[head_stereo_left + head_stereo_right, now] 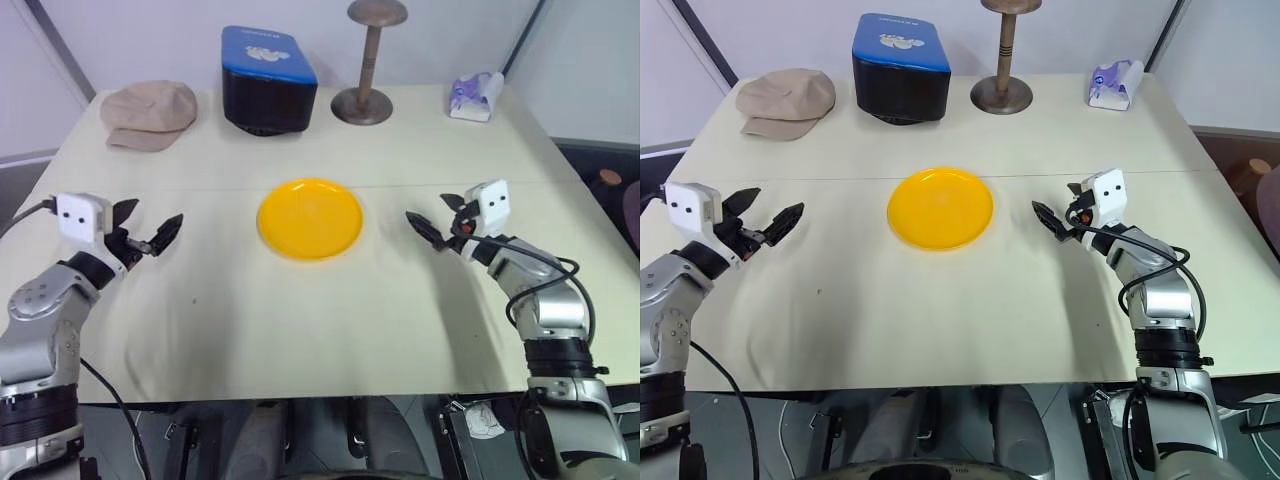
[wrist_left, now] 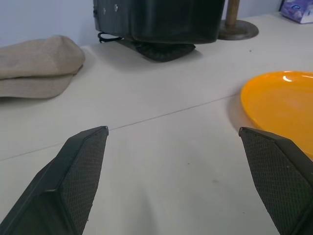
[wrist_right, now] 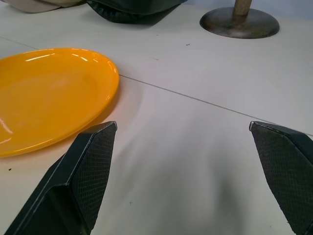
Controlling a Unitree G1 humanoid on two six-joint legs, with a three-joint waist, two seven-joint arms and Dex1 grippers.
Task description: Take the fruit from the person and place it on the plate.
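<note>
The round yellow plate (image 1: 310,218) lies bare in the middle of the cream table. To its left my left gripper (image 1: 155,215) hovers low over the table, open, nothing between its fingers. On the plate's other side my right gripper (image 1: 428,208) is open too and holds nothing. Both point inward toward the plate. The left wrist view looks past the open left gripper (image 2: 172,129) to the plate's edge (image 2: 279,105). Beyond the open right gripper (image 3: 183,124) in the right wrist view lies the plate (image 3: 49,93). The fruit and the person are out of view.
Along the table's far edge stand a beige cap (image 1: 148,114), a blue-and-black box (image 1: 267,78), a wooden stand with a round base (image 1: 367,70) and a tissue pack (image 1: 475,97). A thin seam (image 1: 400,186) crosses the tabletop behind the plate.
</note>
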